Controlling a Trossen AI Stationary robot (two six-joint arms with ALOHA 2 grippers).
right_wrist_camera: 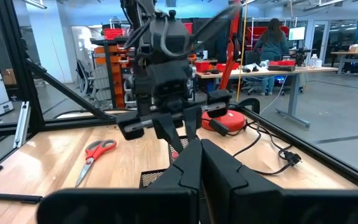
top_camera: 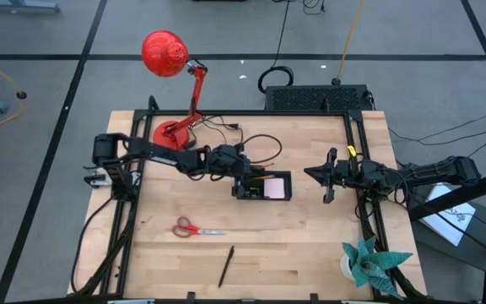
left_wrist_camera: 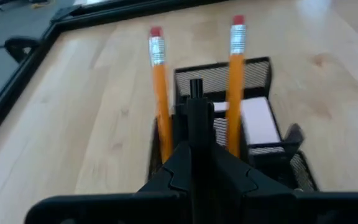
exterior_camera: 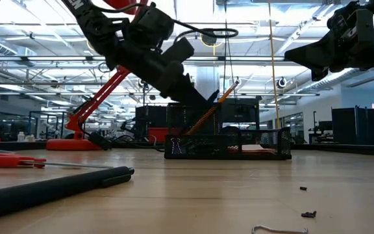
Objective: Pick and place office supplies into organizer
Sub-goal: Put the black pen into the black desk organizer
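- A black pen lies nearest the low camera, with the red-handled scissors just behind it; from above, this pen sits near the table's front edge, the scissors between it and the organizer.
- Tiny dark crumbs and a bit of string lie on the wood at front right.
- The left gripper is down at the organizer's left end, fingers closed together on a black pen standing in the tray.
- Two orange pencils stand either side of that pen, erasers up.
- A pink pad lies in the compartment beside them.
- The right gripper hangs above the table, well right of the organizer, fingers together, holding nothing.
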